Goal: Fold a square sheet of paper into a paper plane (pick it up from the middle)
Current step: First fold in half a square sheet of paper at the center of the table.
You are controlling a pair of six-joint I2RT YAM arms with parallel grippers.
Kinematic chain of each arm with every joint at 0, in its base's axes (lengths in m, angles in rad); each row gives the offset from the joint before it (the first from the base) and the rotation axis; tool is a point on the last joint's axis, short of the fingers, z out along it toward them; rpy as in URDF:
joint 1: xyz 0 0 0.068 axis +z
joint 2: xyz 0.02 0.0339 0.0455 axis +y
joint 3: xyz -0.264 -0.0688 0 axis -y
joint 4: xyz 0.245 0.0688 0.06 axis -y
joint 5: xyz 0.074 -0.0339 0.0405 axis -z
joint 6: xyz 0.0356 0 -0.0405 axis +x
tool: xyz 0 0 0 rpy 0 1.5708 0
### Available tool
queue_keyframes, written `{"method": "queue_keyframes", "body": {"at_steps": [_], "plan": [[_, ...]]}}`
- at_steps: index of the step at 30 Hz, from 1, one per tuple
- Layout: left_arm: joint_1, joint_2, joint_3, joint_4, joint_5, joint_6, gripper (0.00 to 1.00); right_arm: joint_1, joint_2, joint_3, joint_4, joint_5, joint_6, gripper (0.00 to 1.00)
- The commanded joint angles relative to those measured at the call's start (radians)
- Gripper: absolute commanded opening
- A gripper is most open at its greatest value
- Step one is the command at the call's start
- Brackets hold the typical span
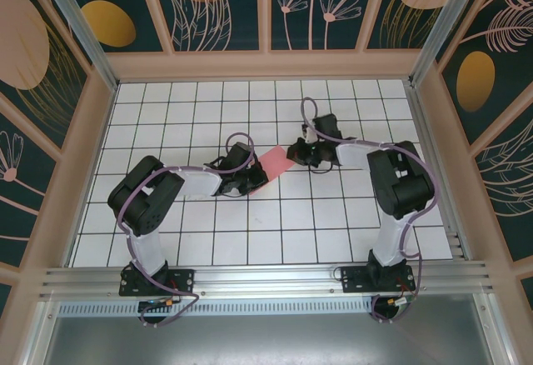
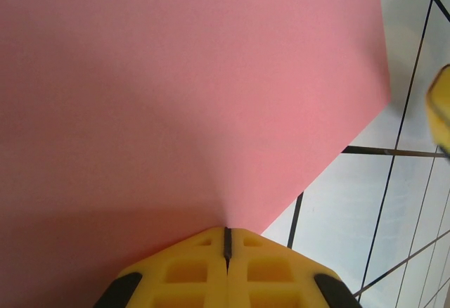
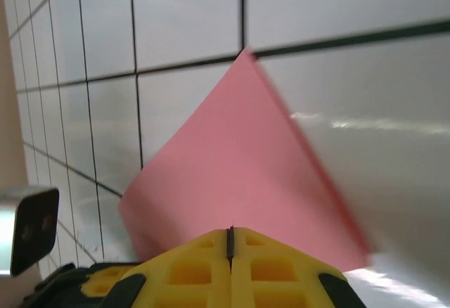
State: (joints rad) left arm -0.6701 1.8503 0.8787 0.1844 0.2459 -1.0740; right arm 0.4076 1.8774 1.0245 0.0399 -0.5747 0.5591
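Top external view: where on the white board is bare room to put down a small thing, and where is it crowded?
The white gridded board is bare along the back wall, and in the near strip between the two arm bases. It is crowded at the middle, where the left gripper and right gripper pinch the square sheet of paper.

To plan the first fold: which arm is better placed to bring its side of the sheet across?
Probably right: the right gripper is shut on the sheet with its far corner visible ahead, so it can aim. The left gripper, also shut on it, can anchor.
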Motion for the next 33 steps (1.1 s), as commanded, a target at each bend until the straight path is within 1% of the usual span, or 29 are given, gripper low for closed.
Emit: {"method": "queue_keyframes", "body": {"at_steps": [1, 6, 8, 11, 13, 18, 24, 33], "plan": [[0.001, 0.001, 0.015, -0.096, -0.043, 0.05, 0.0, 0.037, 0.052, 0.0, 0.002, -0.037, 0.015, 0.0], [0.001, -0.02, 0.051, -0.054, -0.03, 0.092, 0.0, 0.039, 0.099, -0.001, -0.013, -0.022, 0.011, 0.0], [0.001, -0.03, 0.058, -0.007, -0.017, 0.099, 0.0, 0.037, 0.113, 0.001, -0.028, -0.011, 0.004, 0.0], [0.0, -0.023, 0.045, 0.095, 0.001, 0.047, 0.0, 0.036, 0.115, -0.003, -0.04, 0.016, -0.003, 0.0], [0.001, -0.006, 0.041, 0.151, 0.01, 0.018, 0.02, 0.036, 0.117, -0.004, -0.04, 0.022, -0.002, 0.0], [0.001, 0.049, 0.082, 0.146, 0.026, 0.02, 0.02, 0.036, 0.126, -0.006, -0.045, 0.023, 0.003, 0.0], [0.0, 0.097, 0.128, 0.089, 0.066, 0.05, 0.0, 0.035, 0.132, -0.001, -0.065, 0.038, -0.001, 0.0], [0.0, 0.117, 0.111, 0.025, 0.046, 0.072, 0.0, 0.034, 0.146, -0.003, -0.087, 0.062, -0.006, 0.0]]}}
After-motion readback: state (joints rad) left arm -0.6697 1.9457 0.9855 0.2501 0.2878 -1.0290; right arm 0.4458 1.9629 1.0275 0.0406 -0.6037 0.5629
